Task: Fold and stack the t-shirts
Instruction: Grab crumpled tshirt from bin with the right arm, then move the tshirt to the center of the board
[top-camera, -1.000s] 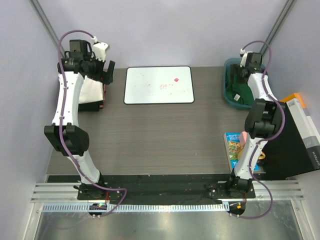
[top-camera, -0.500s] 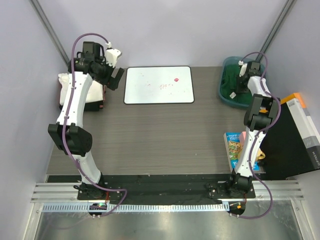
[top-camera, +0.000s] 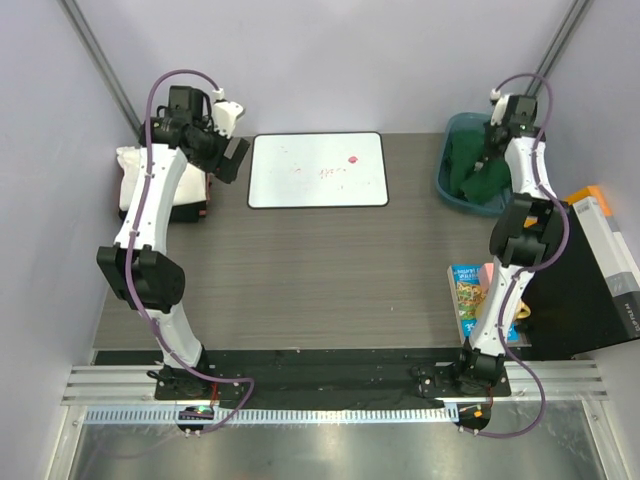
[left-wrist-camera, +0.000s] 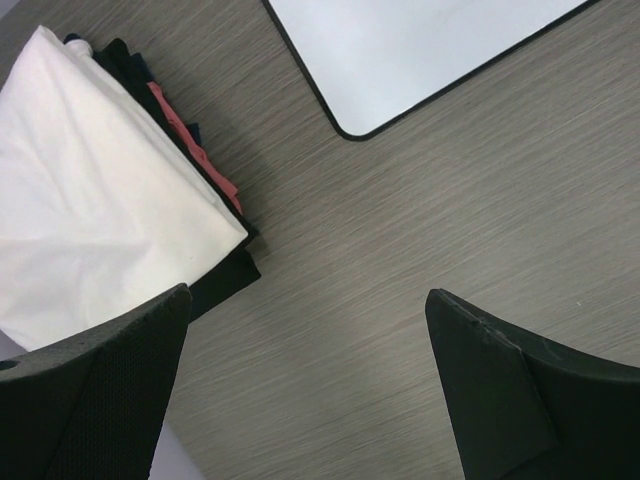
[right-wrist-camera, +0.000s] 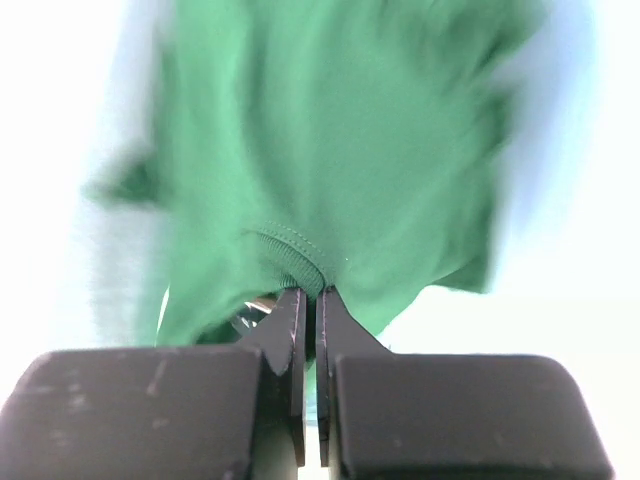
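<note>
**Twin white-and-black arms trailing purple cables**

The left arm (top-camera: 140, 205) and right arm (top-camera: 497, 310) wear glossy white link shells joined by bulky black joint housings, with black bases at 6 o'clock of the overhead view. A thin purple cable (top-camera: 151, 105) runs along each arm and loops free near the wrist. The left claw (left-wrist-camera: 308, 293) has matte black wedge fingers (left-wrist-camera: 100, 400), and the one at 7 o'clock is finely stippled. The right claw (right-wrist-camera: 308, 295) has black finger blocks (right-wrist-camera: 150, 410) with pale scuffs, narrowing to thin blades.
</note>
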